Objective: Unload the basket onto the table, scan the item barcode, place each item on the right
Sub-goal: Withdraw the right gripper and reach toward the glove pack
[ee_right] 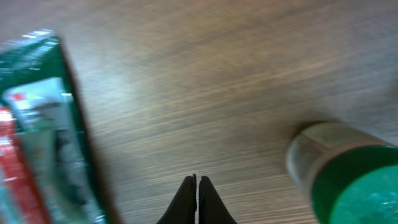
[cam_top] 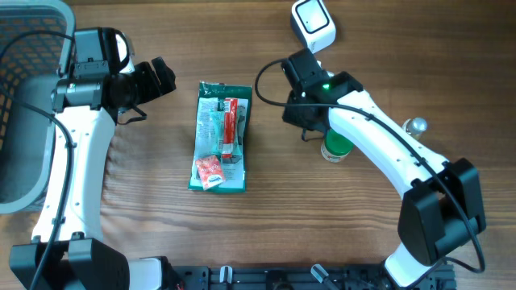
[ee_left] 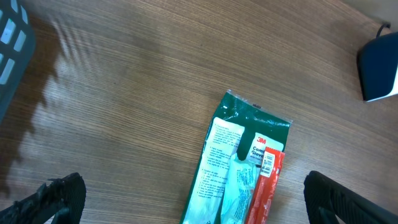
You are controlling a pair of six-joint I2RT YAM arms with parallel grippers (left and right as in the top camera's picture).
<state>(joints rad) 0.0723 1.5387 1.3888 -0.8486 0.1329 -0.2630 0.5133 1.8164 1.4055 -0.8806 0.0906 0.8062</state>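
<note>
A green packet (cam_top: 222, 137) with a red item (cam_top: 231, 125) sealed inside lay flat at the centre of the frame. The left gripper (cam_top: 155, 87) stood wide open by the grey basket (cam_top: 24, 48) at upper left. The right gripper (ee_right: 198, 193), pinched closed on nothing, hung beside a green-capped jar (cam_top: 336, 147).

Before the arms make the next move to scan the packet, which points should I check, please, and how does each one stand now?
1. Right tool holds nothing: ok, shut and empty.
2. Left tool open: ok.
3. Green packet free to grasp: ok, lying flat, nothing on it.
4. Scanner in view: ok, it sits beyond the right tool, untouched.
5. Barcode facing up: cannot tell, print too small.
6. Bottle clear of the right tool: not ok, it stands close beside it and might be knocked.
</note>
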